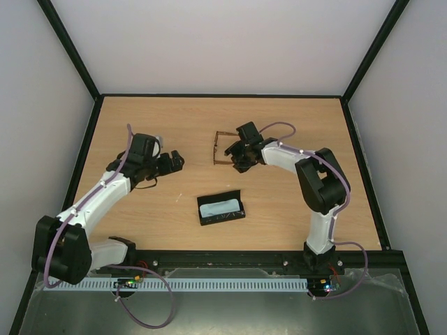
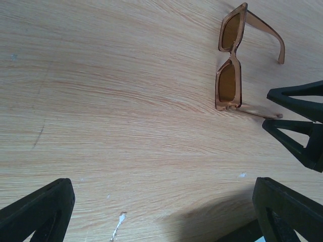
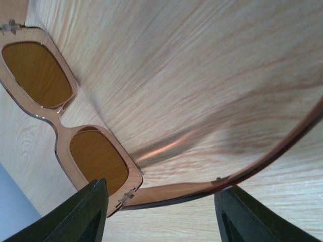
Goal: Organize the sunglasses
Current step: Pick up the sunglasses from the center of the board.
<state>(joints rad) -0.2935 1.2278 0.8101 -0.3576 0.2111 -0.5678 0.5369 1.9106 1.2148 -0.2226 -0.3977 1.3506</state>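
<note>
The sunglasses, with a thick brown frame and brown lenses, lie unfolded on the wooden table at centre back. In the left wrist view they sit at the upper right. In the right wrist view they fill the left side, very close. My right gripper is open, its fingers on either side of one temple arm without closing on it. Its black fingers also show in the left wrist view. My left gripper is open and empty, left of the sunglasses and low over bare table.
A black oblong case lies open in the middle of the table, nearer than the sunglasses, with a light blue cloth inside it. Black frame rails run along the table's edges.
</note>
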